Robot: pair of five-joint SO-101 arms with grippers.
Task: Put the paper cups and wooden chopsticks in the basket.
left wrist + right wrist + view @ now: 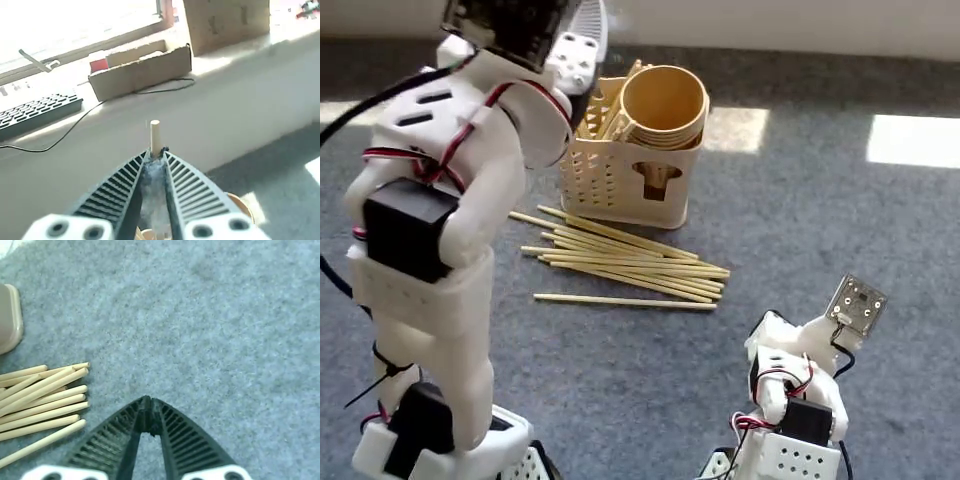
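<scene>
Left pincer [156,153] clenched on one wooden chopstick [155,131], end protruding past tips. Right pincer [148,403] closed, empty; loose chopsticks [45,402] lie just beside it.

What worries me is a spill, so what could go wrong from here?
The left pincer, shut on a chopstick, hangs over the basket; the paper cups crowd it, so the stick might bounce out. Its arm could also nudge the basket onto the loose chopsticks.

Grey carpet [820,250] covers the floor, with bright sun patches [910,140] on it. Past the left pincer [155,151] are a white wall [240,100], cardboard boxes [140,70], a black keyboard [35,110] and a sunny window [75,25].
</scene>
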